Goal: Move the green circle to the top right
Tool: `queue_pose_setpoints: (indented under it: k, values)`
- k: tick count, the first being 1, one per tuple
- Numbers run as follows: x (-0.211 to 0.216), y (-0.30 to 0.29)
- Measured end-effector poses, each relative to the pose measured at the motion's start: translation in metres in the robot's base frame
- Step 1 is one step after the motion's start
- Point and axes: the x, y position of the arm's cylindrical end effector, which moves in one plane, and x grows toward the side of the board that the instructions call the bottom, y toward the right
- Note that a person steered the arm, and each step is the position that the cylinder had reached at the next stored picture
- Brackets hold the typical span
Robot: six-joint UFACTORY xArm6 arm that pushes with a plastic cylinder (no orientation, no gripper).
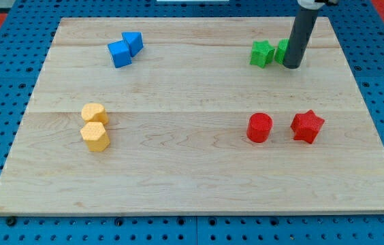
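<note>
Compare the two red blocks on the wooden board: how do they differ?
The red round cylinder block lies toward the view's left of the pair; the red star-shaped block lies toward the view's right. The cylinder has a smooth round outline, the star a pointed one. The star looks slightly wider. Both are red, stand apart from each other, and lie far from my tip.

rod: dark grey, straight, cylindrical | my tip (292,66): blunt

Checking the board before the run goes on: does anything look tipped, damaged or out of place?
Nothing stands out. All blocks sit flat on the board in colour pairs; my tip partly hides the green circle beside the green star.
</note>
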Motion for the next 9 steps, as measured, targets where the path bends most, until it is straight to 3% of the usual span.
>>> queue_pose_setpoints:
  k: [8,9]
  values:
    - [-0.009,0.001]
    - [-0.032,0.001]
